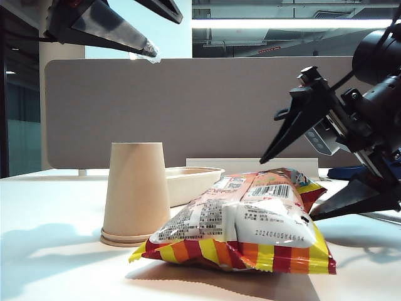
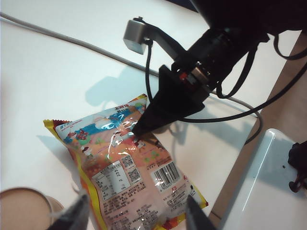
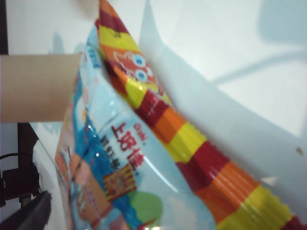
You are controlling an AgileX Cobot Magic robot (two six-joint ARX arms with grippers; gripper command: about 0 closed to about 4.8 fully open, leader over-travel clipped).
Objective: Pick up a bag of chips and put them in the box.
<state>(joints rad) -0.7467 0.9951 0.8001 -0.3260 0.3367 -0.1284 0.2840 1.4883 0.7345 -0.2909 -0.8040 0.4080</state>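
Puffy glossy bag of chips [image 1: 250, 219], white and orange printed back with barcode uppermost and red, yellow and orange striped sealed edges, lying flat on the white table [image 1: 56, 263] in the foreground, just beside the tall upside-down beige paper cup [image 1: 136, 191]. Behind cup and bag stands the shallow beige paper-pulp box [image 1: 191, 182], apart from the bag and holding nothing that can be seen. The right gripper [image 1: 313, 169] is at the bag's right end with its jaws spread wide, one dark finger raised above the packet and the other low beside its corner; the left wrist view shows the upper fingertip at or just over the film, contact uncertain. The left gripper [image 1: 147, 34] hangs high above the cup, jaws apart and carrying nothing. Judged step: approach for the pick, bag not yet grasped. The next move calls for the right jaws to close on the sealed end without crushing the packet, then lift it clear over the cup toward the box.
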